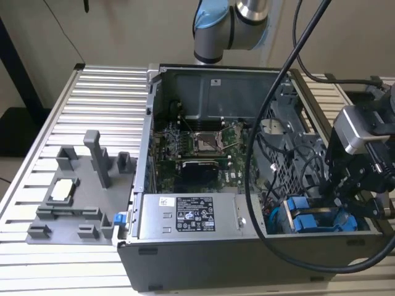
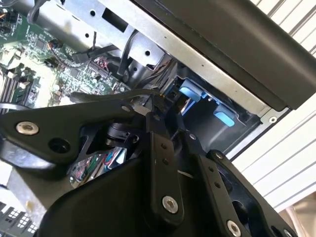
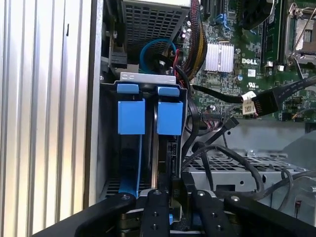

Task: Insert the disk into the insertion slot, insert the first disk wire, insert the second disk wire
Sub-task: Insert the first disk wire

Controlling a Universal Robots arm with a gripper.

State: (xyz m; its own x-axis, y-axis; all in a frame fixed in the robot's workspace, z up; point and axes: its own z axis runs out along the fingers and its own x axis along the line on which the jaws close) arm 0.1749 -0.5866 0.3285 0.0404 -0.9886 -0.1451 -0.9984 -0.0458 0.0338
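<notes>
Disk (image 3: pixel 170 118) stands in the insertion slot (image 3: pixel 104 148); end effector (image 3: pixel 177 202) opening narrowly at its near edge.

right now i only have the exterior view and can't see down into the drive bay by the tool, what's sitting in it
observer: in the first wrist view the insertion slot holds two carriers side by side, a wall-side blue tab and an inner blue tab standing level with each other.
operator: any loose wire close to it
observer: yes, a black cable with a white tag crosses above the green board just past the inner blue tab. its plug looks unconnected, though i can't be sure from that view.
</notes>
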